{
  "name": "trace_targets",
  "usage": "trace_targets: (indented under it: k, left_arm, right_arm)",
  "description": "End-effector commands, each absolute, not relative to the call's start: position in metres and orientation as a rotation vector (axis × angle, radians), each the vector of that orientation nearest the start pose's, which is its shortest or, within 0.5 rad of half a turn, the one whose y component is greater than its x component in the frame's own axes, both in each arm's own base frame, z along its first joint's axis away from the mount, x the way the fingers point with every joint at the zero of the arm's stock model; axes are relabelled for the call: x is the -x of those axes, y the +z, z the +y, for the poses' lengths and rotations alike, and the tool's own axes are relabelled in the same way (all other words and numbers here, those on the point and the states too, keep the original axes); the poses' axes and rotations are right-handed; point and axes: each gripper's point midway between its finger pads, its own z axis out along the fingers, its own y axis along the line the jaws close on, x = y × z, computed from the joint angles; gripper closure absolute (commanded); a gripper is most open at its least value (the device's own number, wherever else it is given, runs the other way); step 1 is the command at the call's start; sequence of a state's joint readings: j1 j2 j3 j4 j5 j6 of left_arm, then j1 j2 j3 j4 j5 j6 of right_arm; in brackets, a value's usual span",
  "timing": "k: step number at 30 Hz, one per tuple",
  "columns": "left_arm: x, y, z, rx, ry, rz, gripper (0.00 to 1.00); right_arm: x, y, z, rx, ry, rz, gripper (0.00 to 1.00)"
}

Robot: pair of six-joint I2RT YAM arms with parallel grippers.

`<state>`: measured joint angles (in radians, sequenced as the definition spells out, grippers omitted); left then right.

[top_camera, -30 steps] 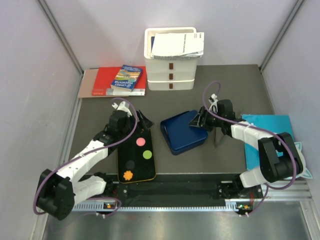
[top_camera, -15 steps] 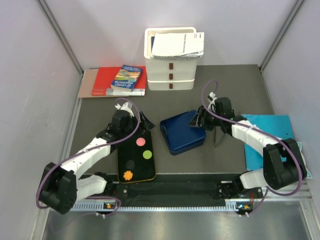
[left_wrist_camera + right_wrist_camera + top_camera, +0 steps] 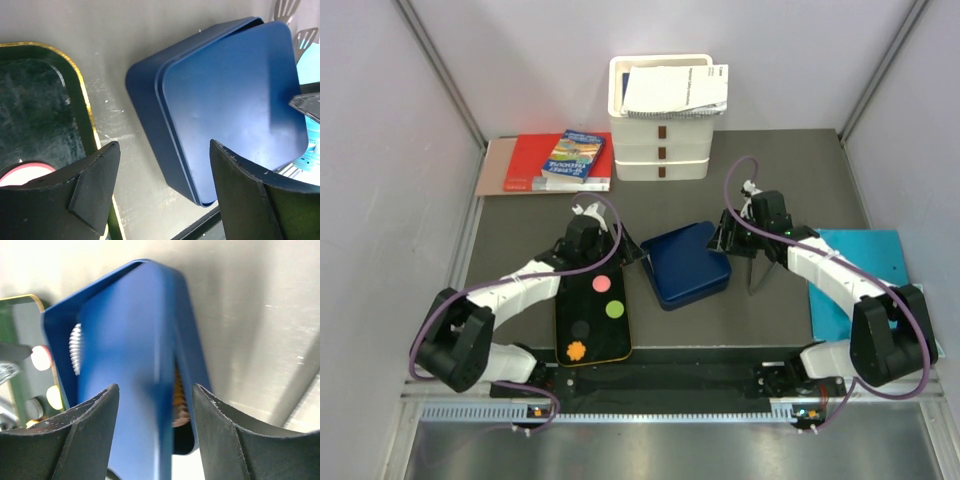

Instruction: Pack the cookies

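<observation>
L claw [image 3: 164, 146] is wide open w/ nothing in it. On my L wrist cam its fingers hang over the table [image 3: 75, 25] at the left side of the blue tin [image 3: 145, 95]. The tin's near corner shows between them, no contact that I can see.

R claw [image 3: 155, 387] is abt half open and is around the lid [image 3: 130, 365] of the tin, not gripping it yet. The lid's edge sits between its fingers and that side is tipped up, so the lid lies askew w/ its other side low on the tin. Through the gap under the lid I see a white pleated paper cup [image 3: 75, 355] inside, plus smth orange-brown [image 3: 178, 400], too blurred to say what.

On the black gold-edged tray [image 3: 570, 300], just left of the tin, lie the pink cookie [image 3: 601, 284], green cookie [image 3: 615, 310], black cookie [image 3: 581, 328] and orange cookie [image 3: 577, 350]. Pink is at the far end, orange nearest the arm bases. All four are flat and apart from one another. L arm reaches across the tray's far end.

At the back of the table there's a white stacked box [image 3: 660, 150] w/ papers on top, and books [image 3: 560, 165] to its left. A teal sheet [image 3: 855, 260] lies under the R arm.
</observation>
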<state>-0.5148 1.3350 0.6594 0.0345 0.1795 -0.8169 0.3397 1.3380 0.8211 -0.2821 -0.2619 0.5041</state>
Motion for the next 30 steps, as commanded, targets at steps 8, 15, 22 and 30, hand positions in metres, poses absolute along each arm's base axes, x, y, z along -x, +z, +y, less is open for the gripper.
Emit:
trace_targets:
  k: [8, 15, 22, 30]
  left_arm:
    - [-0.305, 0.121, -0.247, 0.209, -0.95, 2.256, 0.23]
    - [-0.308, 0.116, -0.253, 0.204, -0.96, 2.274, 0.23]
    - [-0.309, 0.108, -0.258, 0.196, -0.959, 2.297, 0.23]
    - [-0.314, 0.105, -0.26, 0.193, -0.944, 2.303, 0.23]
  right_arm:
    - [-0.316, 0.125, 0.15, -0.085, 0.5, 2.355, 0.5]
    - [-0.309, 0.11, 0.146, -0.065, 0.468, 2.411, 0.74]
    - [-0.305, 0.086, 0.148, -0.066, 0.476, 2.465, 0.8]
    - [-0.303, 0.068, 0.15, -0.061, 0.473, 2.523, 0.8]
